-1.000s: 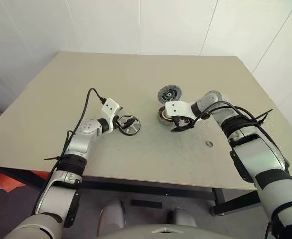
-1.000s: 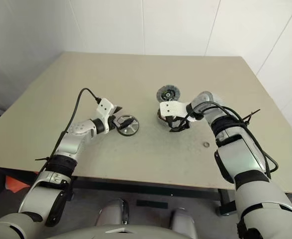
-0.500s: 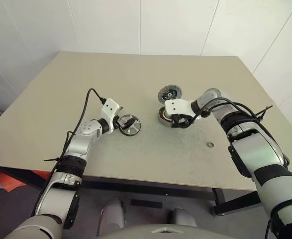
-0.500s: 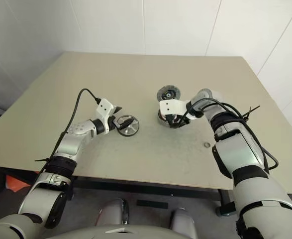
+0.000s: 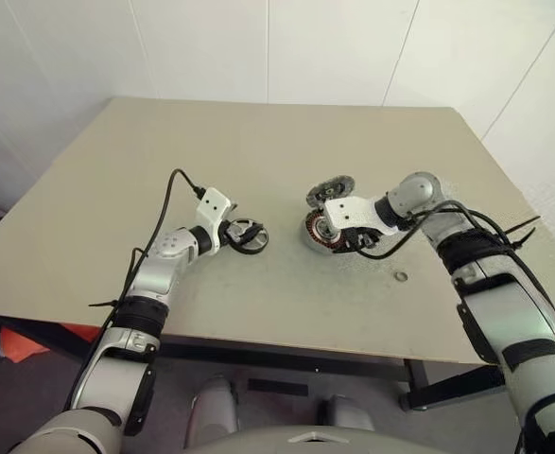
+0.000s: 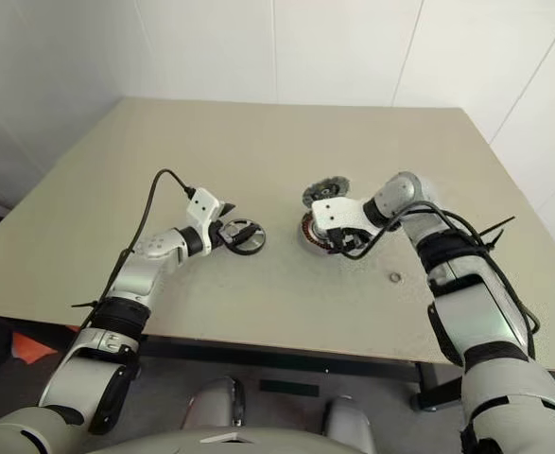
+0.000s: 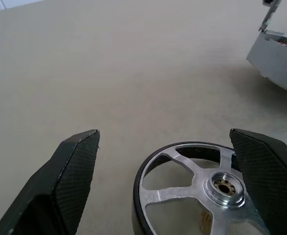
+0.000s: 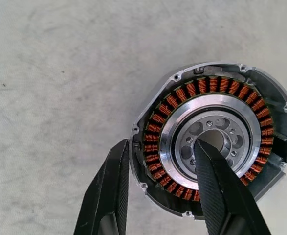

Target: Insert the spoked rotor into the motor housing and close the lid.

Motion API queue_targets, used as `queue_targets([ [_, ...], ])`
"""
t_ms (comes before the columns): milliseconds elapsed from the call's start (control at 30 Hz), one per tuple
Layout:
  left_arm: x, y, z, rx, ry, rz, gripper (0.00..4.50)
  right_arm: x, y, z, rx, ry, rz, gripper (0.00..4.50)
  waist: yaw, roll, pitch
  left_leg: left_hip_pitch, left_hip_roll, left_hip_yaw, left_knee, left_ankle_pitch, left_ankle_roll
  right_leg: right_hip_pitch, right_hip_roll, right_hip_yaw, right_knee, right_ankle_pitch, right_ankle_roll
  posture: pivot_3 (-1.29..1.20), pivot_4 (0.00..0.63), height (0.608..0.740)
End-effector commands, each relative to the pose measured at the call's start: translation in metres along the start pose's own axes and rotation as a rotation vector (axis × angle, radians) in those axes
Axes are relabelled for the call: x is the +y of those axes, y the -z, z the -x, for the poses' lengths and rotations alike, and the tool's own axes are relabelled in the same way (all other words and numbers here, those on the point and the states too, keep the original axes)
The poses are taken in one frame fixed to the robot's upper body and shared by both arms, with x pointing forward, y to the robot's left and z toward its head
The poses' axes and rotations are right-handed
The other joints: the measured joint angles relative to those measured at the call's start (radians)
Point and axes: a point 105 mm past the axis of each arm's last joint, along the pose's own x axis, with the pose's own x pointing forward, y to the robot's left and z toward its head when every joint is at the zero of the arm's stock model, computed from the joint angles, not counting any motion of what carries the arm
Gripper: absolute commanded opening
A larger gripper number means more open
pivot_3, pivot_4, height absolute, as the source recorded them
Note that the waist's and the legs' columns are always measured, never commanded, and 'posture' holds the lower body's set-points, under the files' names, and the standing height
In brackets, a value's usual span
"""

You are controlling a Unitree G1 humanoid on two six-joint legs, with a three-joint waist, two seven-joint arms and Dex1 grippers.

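Left hand (image 7: 165,191) gapes wide around the flat-lying spoked rotor (image 7: 194,188), right hand (image 8: 160,188) pinching the motor housing (image 8: 214,139) wall.

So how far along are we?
Nothing is assembled yet. The rotor lies on the table inside the open left gripper, ungrasped. The right gripper grips the wall of the housing, whose windings are bare. The lid lies behind it. Left: grasp rotor, insert, lid on.
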Motion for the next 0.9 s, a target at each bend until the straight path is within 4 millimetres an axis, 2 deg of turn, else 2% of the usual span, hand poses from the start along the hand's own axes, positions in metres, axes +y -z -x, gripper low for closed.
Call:
queue_targets([
  [33, 0.001, -0.011, -0.001, -0.037, 0.000, -0.023, 4.50, 0.004, -0.010, 0.011, 0.005, 0.004, 0.033, 1.90, 0.002, 0.000, 0.000, 0.000, 0.000, 0.000, 0.000, 0.000, 0.000, 0.000, 0.000, 0.000, 0.000, 0.000, 0.000, 0.00, 0.000, 0.740],
  [267, -0.001, -0.011, -0.003, -0.037, 0.012, -0.024, 4.50, 0.016, -0.012, 0.017, 0.043, -0.001, 0.051, 1.90, 0.006, 0.000, 0.000, 0.001, -0.001, 0.000, 0.000, 0.000, 0.000, 0.001, -0.001, 0.001, 0.000, 0.000, 0.000, 0.00, 0.000, 0.740],
  [533, -0.001, -0.012, -0.003, -0.035, 0.015, -0.027, 4.50, 0.023, -0.012, 0.011, 0.060, -0.010, 0.036, 1.90, 0.003, 0.000, 0.000, 0.002, -0.001, 0.000, 0.000, 0.000, 0.000, 0.001, 0.000, 0.001, 0.000, 0.000, 0.000, 0.00, 0.000, 0.740],
  [733, 0.000, -0.012, -0.003, -0.035, 0.011, -0.028, 4.50, 0.021, -0.009, 0.005, 0.074, 0.001, 0.016, 1.90, 0.003, 0.000, 0.000, 0.003, -0.001, 0.000, 0.000, 0.000, 0.000, 0.003, -0.001, 0.001, 0.000, 0.000, 0.000, 0.00, 0.000, 0.740],
  [833, 0.001, -0.012, -0.002, -0.034, 0.008, -0.029, 4.50, 0.028, -0.010, 0.002, 0.068, -0.043, 0.014, 1.90, 0.003, 0.000, 0.000, 0.005, -0.001, 0.000, 0.000, 0.000, 0.000, 0.004, -0.001, 0.001, 0.000, 0.000, 0.000, 0.00, 0.000, 0.740],
  [900, 0.002, -0.011, -0.001, -0.031, 0.004, -0.030, 4.50, 0.030, -0.011, 0.001, 0.065, -0.046, 0.016, 2.53, 0.003, 0.000, 0.000, 0.007, -0.001, 0.000, 0.000, 0.000, 0.000, 0.006, -0.001, 0.001, 0.000, 0.000, 0.000, 0.00, 0.000, 0.740],
])
